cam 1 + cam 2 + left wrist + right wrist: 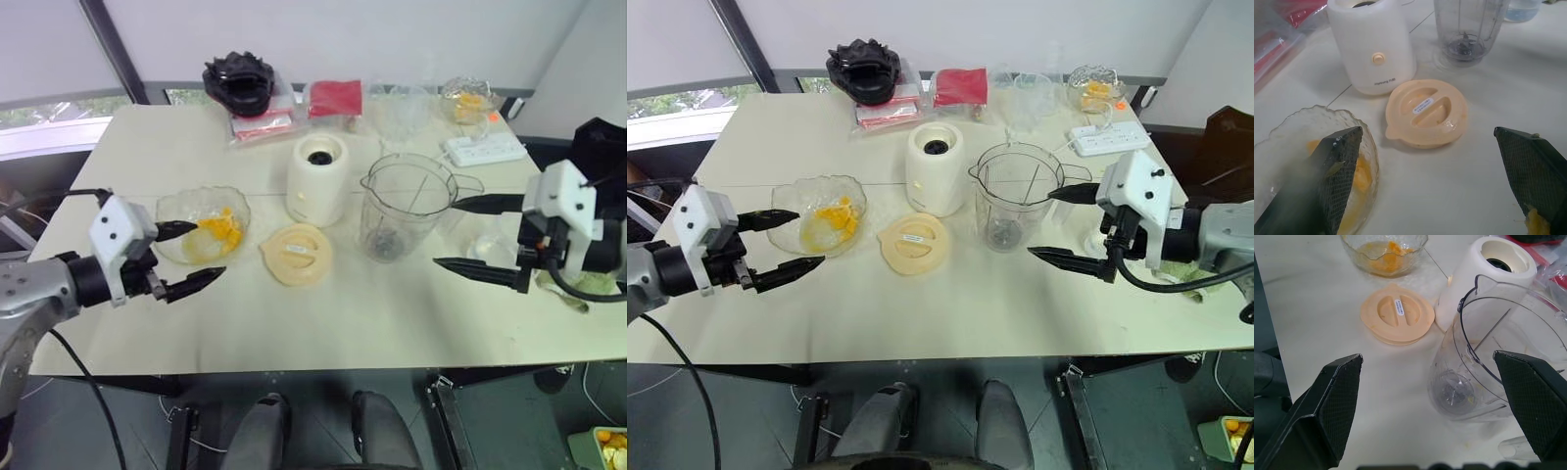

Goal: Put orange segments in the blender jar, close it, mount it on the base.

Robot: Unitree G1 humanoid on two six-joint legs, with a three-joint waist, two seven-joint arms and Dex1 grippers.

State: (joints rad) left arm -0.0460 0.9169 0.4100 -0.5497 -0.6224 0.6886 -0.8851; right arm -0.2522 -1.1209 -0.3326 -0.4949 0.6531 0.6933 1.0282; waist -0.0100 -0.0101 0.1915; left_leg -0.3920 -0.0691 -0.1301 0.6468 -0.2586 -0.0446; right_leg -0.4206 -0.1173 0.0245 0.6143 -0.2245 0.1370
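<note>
Progress: nothing done yet — orange segments point(221, 231) lie in the crinkled bowl point(176, 211); blender jar point(402, 208) stands empty beside the base point(317, 179).
Left to do: fill, cap with the lid point(297, 255), mount.
Grippers: left gripper point(184, 258) and right gripper point(474, 235) spread wide, holding nothing.
Surface: cream table point(343, 323) — window behind.

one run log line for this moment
left claw open, empty | right claw open, empty | orange segments in crinkled clear bowl | tall clear blender jar empty, on table | pale-yellow round lid off
</note>
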